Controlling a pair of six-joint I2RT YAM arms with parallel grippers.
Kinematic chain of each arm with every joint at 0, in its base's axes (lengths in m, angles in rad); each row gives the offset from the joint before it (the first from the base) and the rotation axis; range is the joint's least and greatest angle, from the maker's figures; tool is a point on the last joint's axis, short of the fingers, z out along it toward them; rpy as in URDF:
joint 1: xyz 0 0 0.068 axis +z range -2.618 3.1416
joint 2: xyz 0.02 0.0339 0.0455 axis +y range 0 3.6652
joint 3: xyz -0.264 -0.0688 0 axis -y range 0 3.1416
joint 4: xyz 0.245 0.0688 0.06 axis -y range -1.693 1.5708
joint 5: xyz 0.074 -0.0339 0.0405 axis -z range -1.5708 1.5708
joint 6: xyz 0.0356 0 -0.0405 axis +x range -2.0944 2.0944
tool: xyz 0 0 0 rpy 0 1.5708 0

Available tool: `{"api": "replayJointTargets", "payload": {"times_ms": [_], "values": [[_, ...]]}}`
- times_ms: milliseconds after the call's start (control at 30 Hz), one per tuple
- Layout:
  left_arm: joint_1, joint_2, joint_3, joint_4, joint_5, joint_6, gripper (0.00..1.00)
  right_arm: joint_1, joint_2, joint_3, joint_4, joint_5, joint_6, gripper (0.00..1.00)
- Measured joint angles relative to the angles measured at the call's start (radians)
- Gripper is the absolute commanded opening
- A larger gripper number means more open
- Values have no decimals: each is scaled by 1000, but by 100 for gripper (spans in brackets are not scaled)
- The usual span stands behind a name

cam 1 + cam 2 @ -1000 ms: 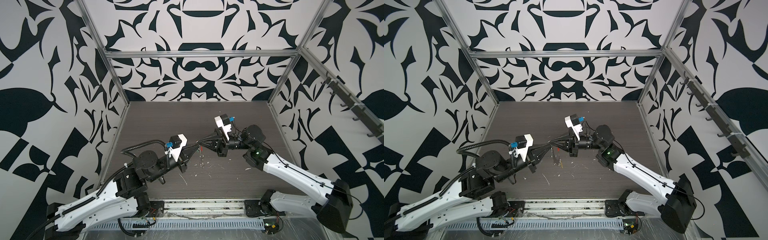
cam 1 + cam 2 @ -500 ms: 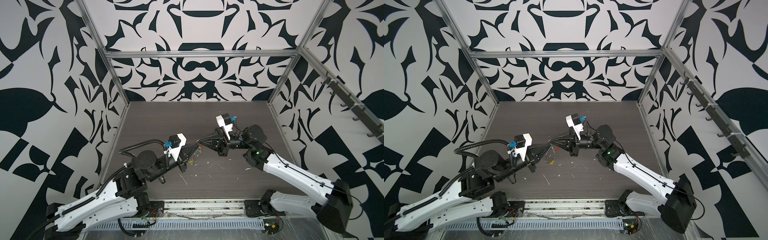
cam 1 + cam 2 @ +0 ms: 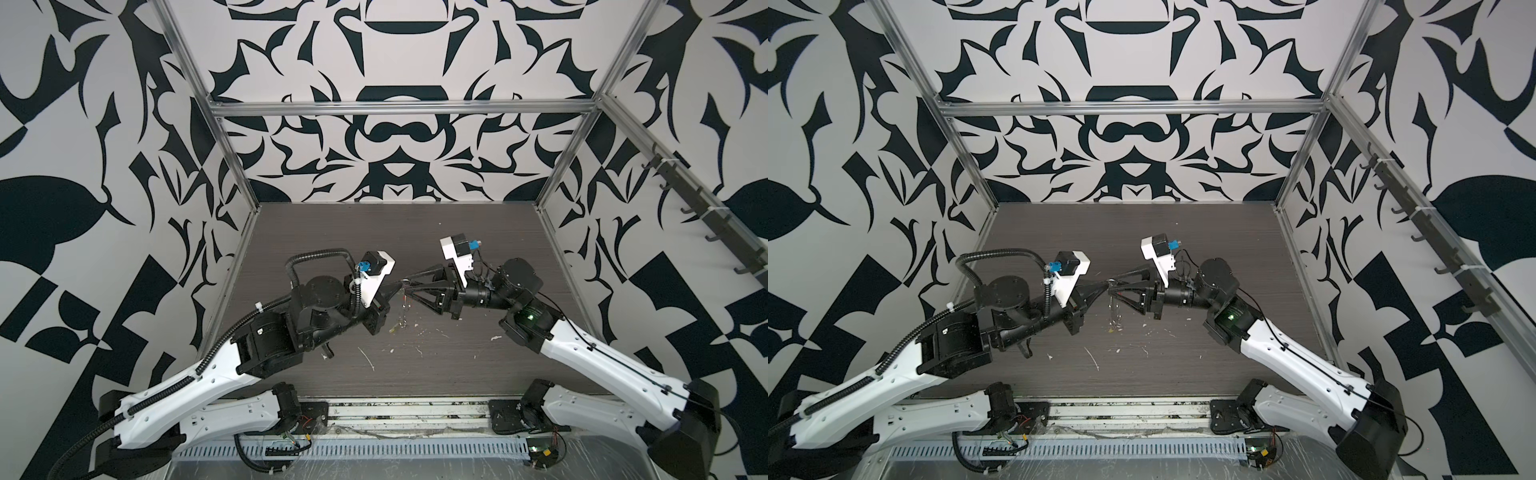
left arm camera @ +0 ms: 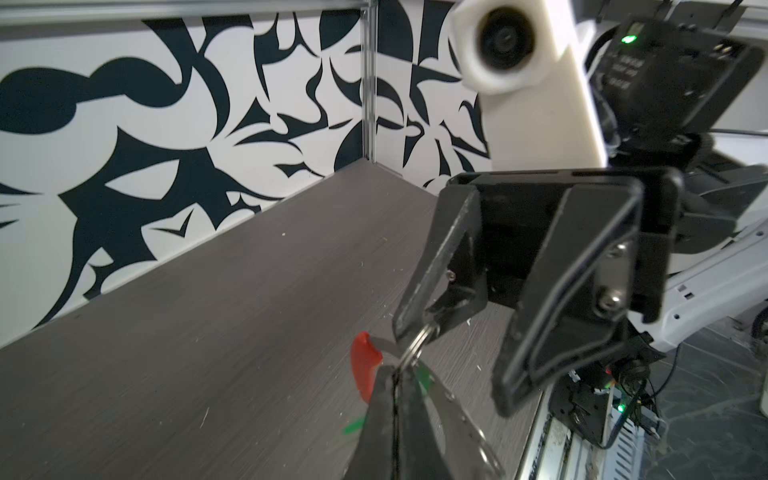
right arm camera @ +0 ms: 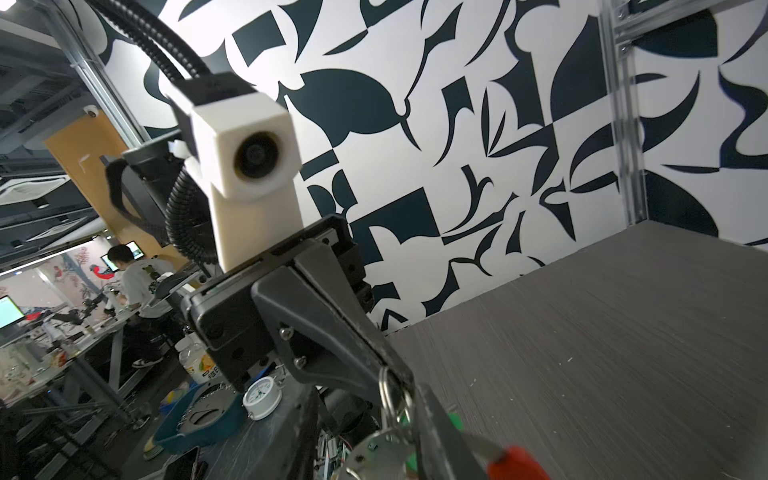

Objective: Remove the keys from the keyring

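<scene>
Clamped shut, the left pincer [image 4: 397, 371] grips the thin grey keyring [image 4: 363, 365] beside its glossy red sleeve. The right pincer [image 4: 457, 365] gapes halfway, one tip touching a small silver ring [image 4: 420, 345]. A yellow key [image 3: 393, 330] hangs above the woodgrain table [image 3: 457, 232] at their six o'clock.

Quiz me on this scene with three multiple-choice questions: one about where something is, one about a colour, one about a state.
1. Where is the keyring? A on the table; B held in the air; C on a wall hook.
2. What colour is its sleeve? A blue; B red; C white.
3. How is the right gripper? A open; B shut; C hidden.
Answers: B, the left gripper holds it up; B, the sleeve shows red; A, its fingers stand apart.
</scene>
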Motion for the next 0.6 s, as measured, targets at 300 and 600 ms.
{"api": "replayJointTargets", "payload": {"times_ms": [300, 600], "values": [[5, 66, 119, -154, -61, -41, 0, -8, -90, -32, -235, 132, -84, 27], [8, 146, 169, -260, -53, -39, 0, -137, 47, 0, -235, -58, -68, 43]]}}
